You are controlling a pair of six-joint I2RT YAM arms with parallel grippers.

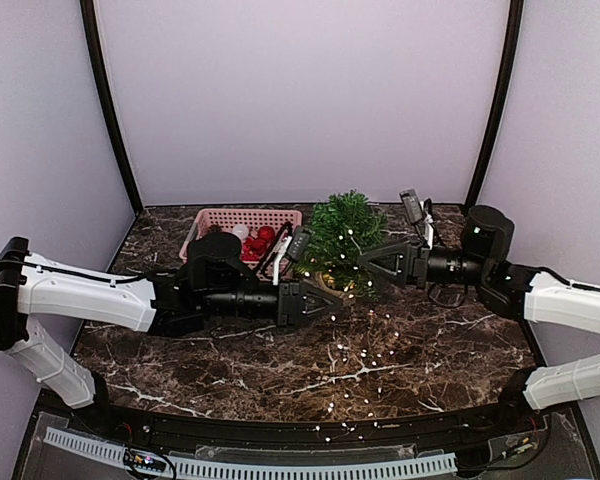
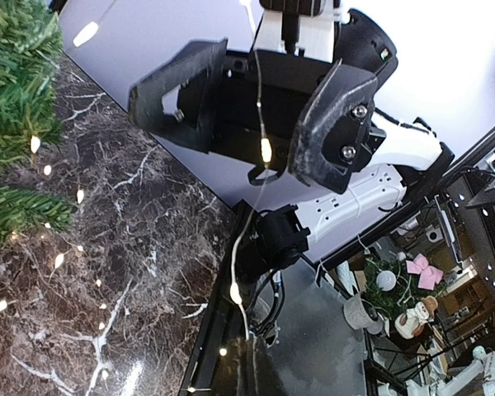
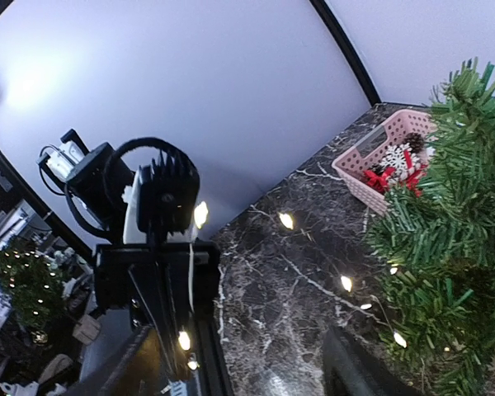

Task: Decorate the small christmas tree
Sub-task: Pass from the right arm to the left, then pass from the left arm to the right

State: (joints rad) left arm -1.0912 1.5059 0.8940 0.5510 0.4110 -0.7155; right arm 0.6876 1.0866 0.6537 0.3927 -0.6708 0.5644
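The small christmas tree (image 1: 342,232) stands at the back middle of the marble table, with lit bulbs on its lower branches. A string of warm lights (image 1: 365,350) trails from it to the front edge. My left gripper (image 1: 338,300) reaches in from the left, just below the tree. In the left wrist view it (image 2: 249,351) is shut on the string's wire (image 2: 239,247). That wire runs up between the spread fingers of my right gripper (image 2: 256,115), which is open at the tree's right side (image 1: 365,268). The right wrist view shows tree branches (image 3: 454,247) beside its open gripper (image 3: 247,363).
A pink basket (image 1: 230,218) of red and white ornaments (image 1: 258,240) sits behind my left arm, at the tree's left. In the right wrist view the basket (image 3: 359,161) lies beyond the tree. Black corner posts and pale walls close in the table.
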